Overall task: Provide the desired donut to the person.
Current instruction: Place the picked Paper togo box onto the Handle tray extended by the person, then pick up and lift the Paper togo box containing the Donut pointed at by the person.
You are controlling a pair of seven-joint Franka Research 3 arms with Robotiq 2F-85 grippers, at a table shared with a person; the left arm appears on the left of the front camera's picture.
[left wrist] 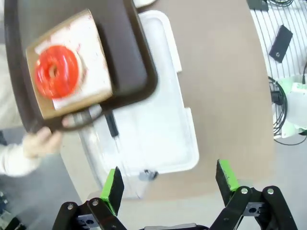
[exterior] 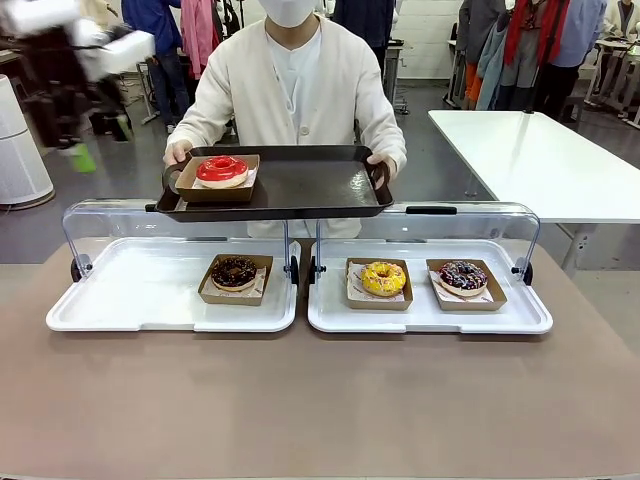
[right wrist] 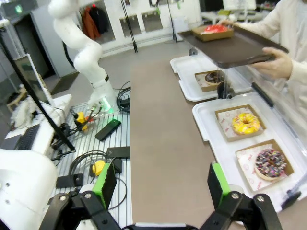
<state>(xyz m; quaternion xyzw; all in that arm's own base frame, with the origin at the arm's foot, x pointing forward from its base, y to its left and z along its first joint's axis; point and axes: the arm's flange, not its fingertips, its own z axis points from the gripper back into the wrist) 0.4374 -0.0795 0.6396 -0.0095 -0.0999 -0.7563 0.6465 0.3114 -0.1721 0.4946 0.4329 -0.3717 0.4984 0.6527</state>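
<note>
Right gripper (right wrist: 161,184): jaws apart, nothing between, hanging at the near table (exterior: 300,400) edge. Left gripper (left wrist: 169,179): jaws wide apart, empty, high above the left white tray (exterior: 130,290), off to the robot's left of the dark tray (exterior: 320,185).

Red donut (exterior: 222,169) sits in its carton on the dark tray's left end. The person (exterior: 290,90) holds that tray by both handles above the far edge of the white trays. Handover looks done; the step in hand is likely clearing the left arm.

To do it well: go up and back toward the robot's left, jaws kept apart, no sweep over the dark tray or the person's hand (left wrist: 41,143), which is near the donut corner.

Edges: raised clear lids (exterior: 110,215) stand just behind the white trays, under the dark tray, so don't drop low there. Chocolate donut (exterior: 234,271), yellow donut (exterior: 383,278) and sprinkled donut (exterior: 462,276) sit in the white trays.

Room: the near half of the table is bare, and the robot's left side looks open above the white tray.
</note>
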